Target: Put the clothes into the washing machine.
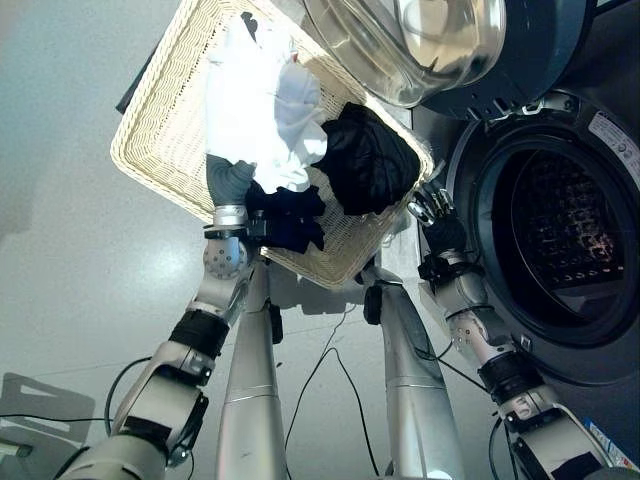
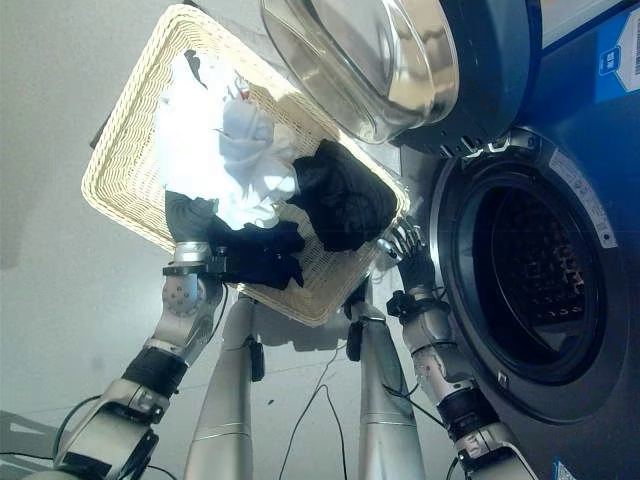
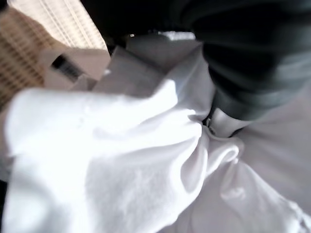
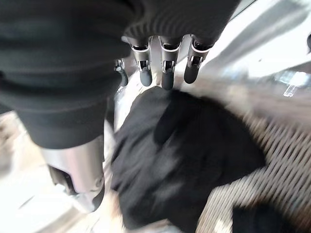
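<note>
Two hands are at the near edge of the wicker basket (image 1: 160,110), which sits in the upper left of the left eye view, and three heaps of clothes lie in it. Nearest is a small dark garment (image 1: 290,218) at the basket's lower edge, just beside the left hand (image 1: 229,183). This hand is pushed under the white garment (image 1: 265,110); its fingers are buried in the cloth, so I cannot tell if they grasp it or not. The white heap lies directly beyond this hand, its long side running toward the upper left of the frame.

The right hand (image 1: 432,208) hovers at the basket's right corner with fingers relaxed and holding nothing — the black garment (image 1: 368,160) is just to its left, very near. I judge that the right hand is the better placed for the black piece.

Farther on, one washing machine (image 1: 600,330) fills the right side of the frame, its drum (image 1: 565,225) dark, its door (image 1: 420,45) swung open above the basket's far corner.
</note>
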Available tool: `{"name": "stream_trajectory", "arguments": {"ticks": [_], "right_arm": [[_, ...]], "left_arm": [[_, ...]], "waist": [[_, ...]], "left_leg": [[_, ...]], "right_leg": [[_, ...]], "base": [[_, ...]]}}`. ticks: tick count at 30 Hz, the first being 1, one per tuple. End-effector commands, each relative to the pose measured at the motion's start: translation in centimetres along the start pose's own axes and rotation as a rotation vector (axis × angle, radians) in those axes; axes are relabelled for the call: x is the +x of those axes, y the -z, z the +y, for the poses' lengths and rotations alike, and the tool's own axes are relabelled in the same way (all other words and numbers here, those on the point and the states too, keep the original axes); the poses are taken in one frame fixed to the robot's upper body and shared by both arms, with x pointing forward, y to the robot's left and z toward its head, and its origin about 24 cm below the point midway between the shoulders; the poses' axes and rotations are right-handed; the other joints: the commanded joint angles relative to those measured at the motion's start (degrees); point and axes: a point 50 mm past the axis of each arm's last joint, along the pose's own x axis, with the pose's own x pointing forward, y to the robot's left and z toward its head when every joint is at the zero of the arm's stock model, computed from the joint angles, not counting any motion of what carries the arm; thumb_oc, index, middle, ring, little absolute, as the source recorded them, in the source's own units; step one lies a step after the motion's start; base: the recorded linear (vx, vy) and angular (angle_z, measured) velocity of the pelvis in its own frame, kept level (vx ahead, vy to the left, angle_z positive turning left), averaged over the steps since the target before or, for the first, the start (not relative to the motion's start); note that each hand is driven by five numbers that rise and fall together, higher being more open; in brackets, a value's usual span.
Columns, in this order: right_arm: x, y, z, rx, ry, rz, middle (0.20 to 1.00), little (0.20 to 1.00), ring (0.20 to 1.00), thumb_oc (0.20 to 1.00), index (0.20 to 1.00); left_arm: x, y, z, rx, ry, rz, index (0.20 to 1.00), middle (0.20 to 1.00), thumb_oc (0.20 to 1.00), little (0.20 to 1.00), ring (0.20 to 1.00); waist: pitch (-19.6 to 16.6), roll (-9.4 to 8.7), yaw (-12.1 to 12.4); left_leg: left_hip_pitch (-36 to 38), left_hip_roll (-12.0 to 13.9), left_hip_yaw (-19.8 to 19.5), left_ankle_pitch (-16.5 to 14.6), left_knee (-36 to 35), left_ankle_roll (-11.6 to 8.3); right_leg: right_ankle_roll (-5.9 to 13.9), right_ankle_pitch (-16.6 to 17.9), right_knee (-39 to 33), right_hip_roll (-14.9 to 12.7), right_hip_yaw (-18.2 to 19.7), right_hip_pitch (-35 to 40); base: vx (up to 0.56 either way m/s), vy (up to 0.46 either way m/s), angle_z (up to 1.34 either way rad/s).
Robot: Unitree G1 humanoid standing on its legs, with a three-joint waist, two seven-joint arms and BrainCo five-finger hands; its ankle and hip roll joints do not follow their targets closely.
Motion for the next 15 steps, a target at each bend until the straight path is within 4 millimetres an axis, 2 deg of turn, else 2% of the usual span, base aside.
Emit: {"name": "stream_trajectory", "arguments": {"ticks": [1, 8, 12, 15], "right_arm": [[0.1, -3.2, 1.7, -0.024, -0.09, -0.174, 1.0, 1.0, 1.0, 1.0, 1.0], [0.0, -5.1, 2.6, -0.042, -0.128, -0.262, 1.0, 1.0, 1.0, 1.0, 1.0], [-0.1, -6.0, 2.1, -0.107, -0.008, -0.33, 1.0, 1.0, 1.0, 1.0, 1.0], [-0.3, -6.4, 2.4, -0.106, -0.04, -0.349, 1.0, 1.0, 1.0, 1.0, 1.0]], "left_arm": [[1.6, -4.0, -2.0, -0.09, 0.084, -0.263, 0.2, 0.2, 0.2, 0.2, 0.2], [1.4, -5.9, -2.6, -0.106, 0.13, -0.349, 0.2, 0.2, 0.2, 0.2, 0.2], [1.5, -6.5, -2.6, -0.118, 0.125, -0.382, 0.2, 0.2, 0.2, 0.2, 0.2], [1.4, -7.1, -3.1, -0.123, 0.148, -0.394, 0.2, 0.2, 0.2, 0.2, 0.2]], "waist": [[-0.1, 1.79, -0.3], [-0.1, 2.22, 0.1], [-0.1, 2.46, 0.2], [-0.1, 2.58, 0.1]], "left_leg": [[0.6, -4.1, 3.3, -8.0, 7.6, 1.89], [0.5, -4.1, 3.3, -7.6, 7.7, 1.94], [0.4, -4.1, 3.4, -7.5, 7.7, 2.0], [0.1, -4.0, 3.6, -7.5, 7.8, 2.11]], "right_leg": [[5.81, 18.2, -22.3, 2.6, -1.8, 5.7], [5.91, 18.1, -22.0, 2.3, -2.1, 5.8], [5.91, 18.1, -21.8, 2.3, -2.1, 5.7], [5.93, 18.1, -21.8, 2.3, -2.1, 5.5]], "base": [[0.0, 0.0, 0.0], [0.0, 0.0, 0.0], [0.0, 0.0, 0.0], [0.0, 0.0, 0.0]]}}
